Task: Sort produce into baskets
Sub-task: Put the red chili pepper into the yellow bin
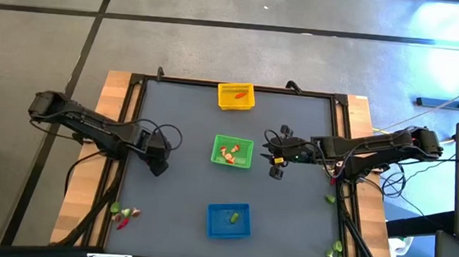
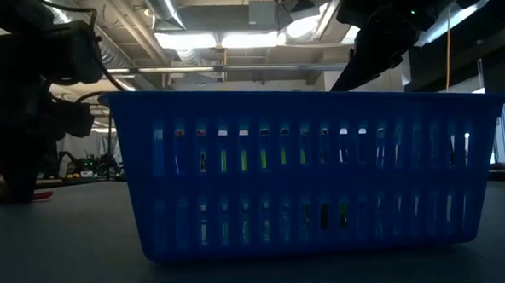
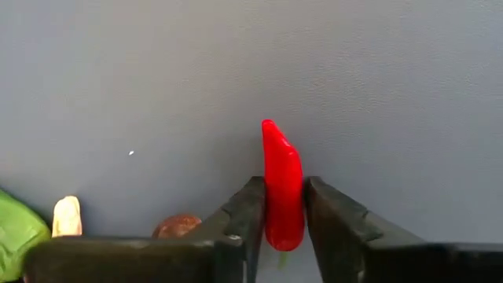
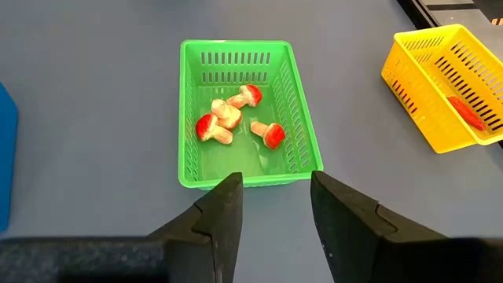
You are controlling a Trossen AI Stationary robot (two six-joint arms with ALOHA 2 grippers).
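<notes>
My left gripper [image 1: 159, 166] is on the mat's left part, left of the green basket [image 1: 233, 151], and is shut on a red toy chili pepper [image 3: 283, 169]. My right gripper [image 1: 275, 168] hangs open and empty just right of the green basket [image 4: 244, 110], which holds four red-capped mushrooms [image 4: 232, 118]. The yellow basket [image 1: 236, 96] at the far edge holds an orange-red piece [image 4: 468, 112]. The blue basket [image 1: 229, 220] near the front holds a green piece [image 1: 235, 218]. My left gripper pinches the red pepper's lower half [image 3: 284, 224] between its two fingers, one on each side. The pepper lies along the fingers, and its pointed end [image 3: 269, 126] sticks out past the fingertips. I cannot tell whether it touches the mat.
Loose produce lies at the mat's near left corner [image 1: 124, 215], and light green pieces lie at the right edge [image 1: 331, 199] and near right corner [image 1: 336, 250]. A green piece [image 3: 16, 232], a cream piece [image 3: 67, 216] and a brown piece [image 3: 177, 226] lie close to my left gripper.
</notes>
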